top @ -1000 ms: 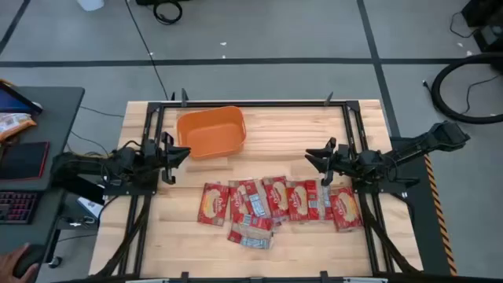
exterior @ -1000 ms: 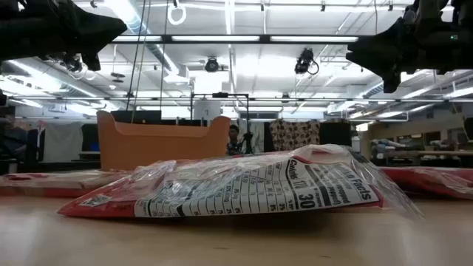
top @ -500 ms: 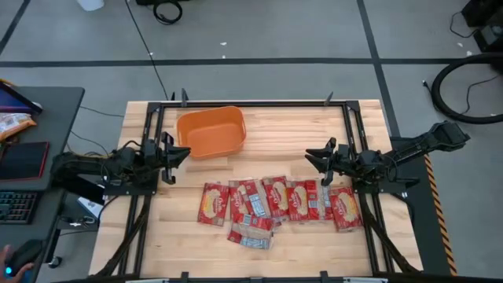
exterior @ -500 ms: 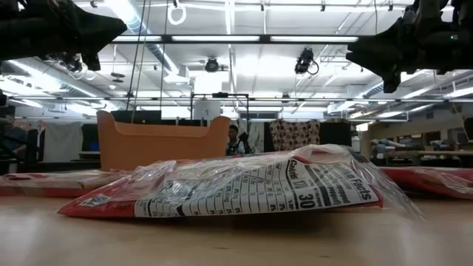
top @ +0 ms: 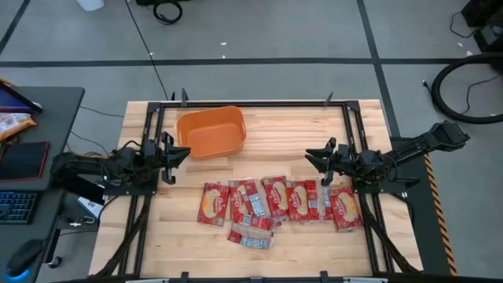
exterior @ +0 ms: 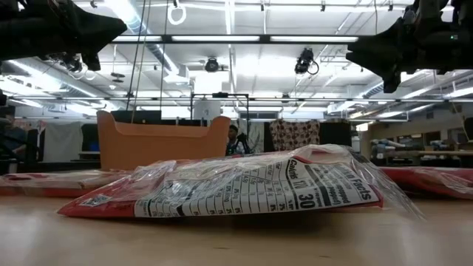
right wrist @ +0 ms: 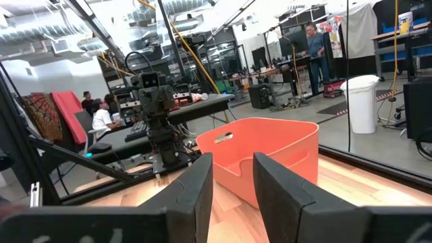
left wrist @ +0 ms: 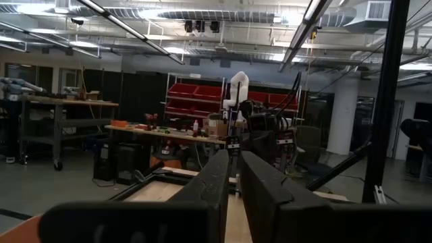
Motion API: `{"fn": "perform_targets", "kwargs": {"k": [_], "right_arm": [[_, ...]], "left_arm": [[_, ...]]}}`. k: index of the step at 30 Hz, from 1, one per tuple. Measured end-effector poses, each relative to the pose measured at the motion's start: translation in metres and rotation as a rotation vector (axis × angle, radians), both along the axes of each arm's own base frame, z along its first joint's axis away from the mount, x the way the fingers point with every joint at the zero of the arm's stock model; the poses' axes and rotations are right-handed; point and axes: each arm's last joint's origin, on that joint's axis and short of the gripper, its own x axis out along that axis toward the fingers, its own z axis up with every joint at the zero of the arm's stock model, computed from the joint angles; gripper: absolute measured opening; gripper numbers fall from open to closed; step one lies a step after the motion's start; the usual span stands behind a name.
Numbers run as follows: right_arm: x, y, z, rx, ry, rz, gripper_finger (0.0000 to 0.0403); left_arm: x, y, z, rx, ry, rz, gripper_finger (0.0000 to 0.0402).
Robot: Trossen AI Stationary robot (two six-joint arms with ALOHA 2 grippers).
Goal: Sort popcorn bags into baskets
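Note:
Several red popcorn bags (top: 279, 200) lie flat in a row on the near half of the table, some overlapping. One more bag (top: 250, 234) lies nearer the front edge with its printed back up, and it fills the low view's foreground (exterior: 259, 188). The orange basket (top: 211, 132) stands on the far left part of the table, also seen in the low view (exterior: 162, 144) and the right wrist view (right wrist: 270, 155). My left gripper (top: 187, 152) hovers right of its base, near the basket, fingers shut (left wrist: 235, 165). My right gripper (top: 308, 155) hovers above the row's right end, slightly open (right wrist: 233, 172).
Black frame rails (top: 350, 126) run along the table's sides and far edge. Bare wood (top: 275, 149) lies between basket and bags. A desk with a keyboard (top: 16, 206) stands off the table's left. People sit in the room beyond (right wrist: 104, 115).

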Motion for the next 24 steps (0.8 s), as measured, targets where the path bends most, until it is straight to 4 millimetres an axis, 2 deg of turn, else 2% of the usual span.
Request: {"fn": "perform_targets", "kwargs": {"k": [12,17,24], "right_arm": [[0.0,0.0,0.0001,0.001,-0.001,0.0,0.0112],[-0.0017,-0.0004,0.007,0.048,-0.086,0.007,0.0112],[-0.002,-0.0005,0.0085,0.034,-0.097,0.007,0.0112]], "left_arm": [[0.0,0.0,0.0001,0.0,0.0,0.0,0.0043],[0.0,0.0,0.0001,0.0,-0.001,0.001,0.0043],[0.0,0.0,0.0001,0.0,-0.001,0.0,0.0043]]}}
